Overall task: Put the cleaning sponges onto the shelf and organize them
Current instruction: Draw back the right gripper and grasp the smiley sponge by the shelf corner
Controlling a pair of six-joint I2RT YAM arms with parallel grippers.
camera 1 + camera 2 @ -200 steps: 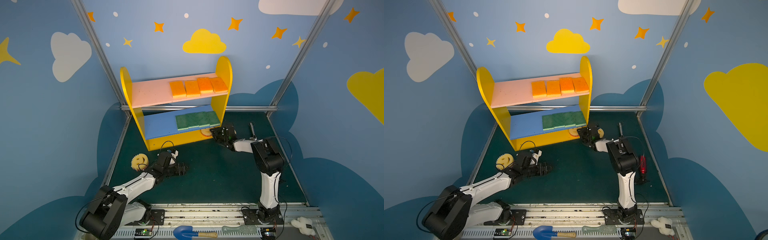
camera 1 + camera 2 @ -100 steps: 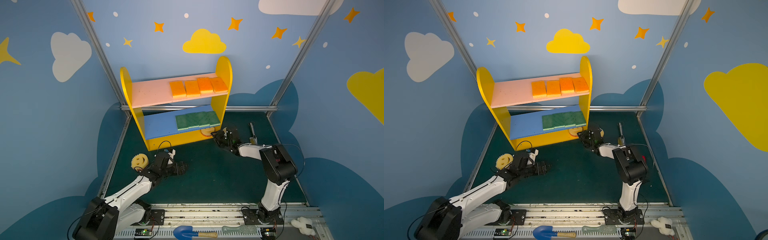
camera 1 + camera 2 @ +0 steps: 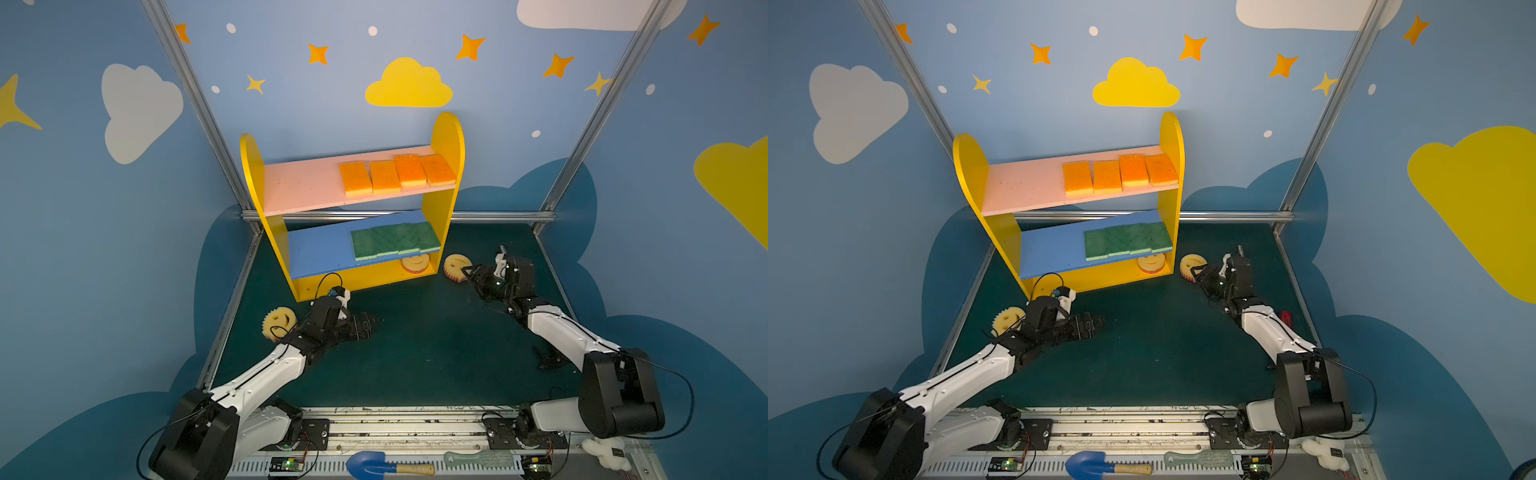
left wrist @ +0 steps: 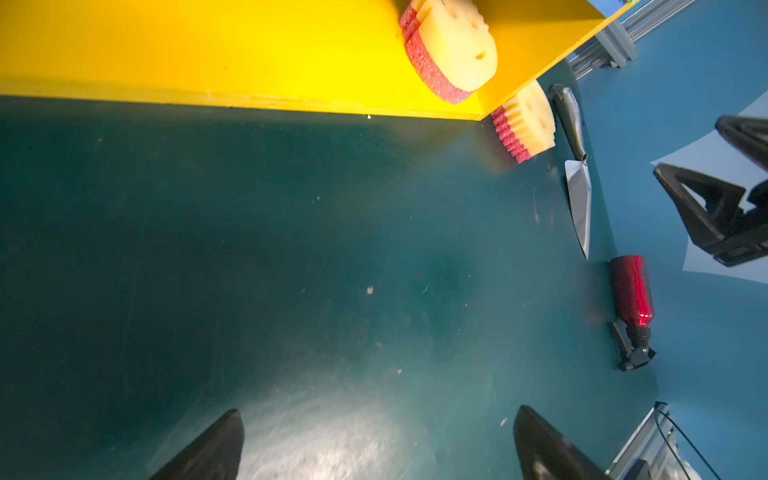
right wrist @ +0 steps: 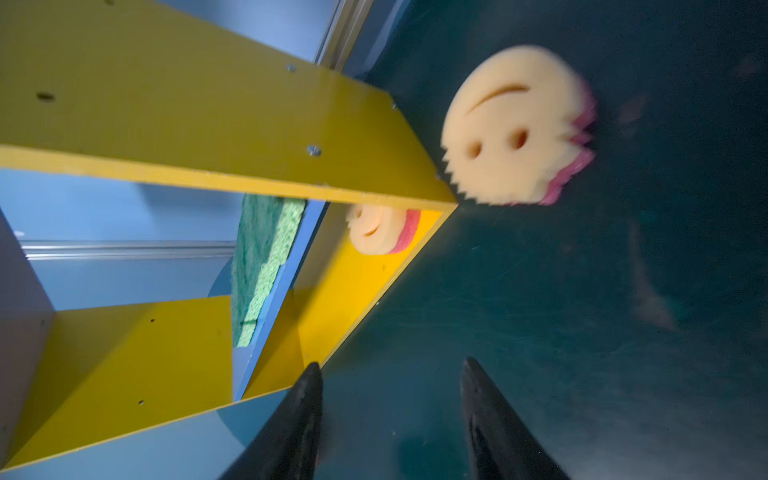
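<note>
The shelf [image 3: 446, 166] holds several orange-topped sponges [image 3: 395, 174] on its pink board and several green-topped ones [image 3: 395, 245] on its blue board. One smiley sponge [image 3: 415, 264] [image 4: 453, 50] lies on its yellow base. A second smiley sponge [image 3: 456, 266] [image 5: 511, 133] rests on the mat beside the shelf's right panel. My right gripper [image 3: 469, 272] [image 5: 390, 374] is open and empty, just short of it. A third smiley sponge [image 3: 279, 323] sits behind my left wrist. My left gripper [image 3: 368, 326] [image 4: 378, 440] is wide open over bare mat.
A silver trowel [image 4: 577, 183] and a red bottle [image 4: 631, 291] lie along the mat's right edge. On the front rail are a blue shovel [image 3: 374, 465], a green brush [image 3: 478, 459] and a white fluffy toy [image 3: 602, 451].
My right gripper has drawn back rightwards from the shelf's base, and has risen higher, uncovering the smiley sponge beside the panel. My left gripper has opened wider.
</note>
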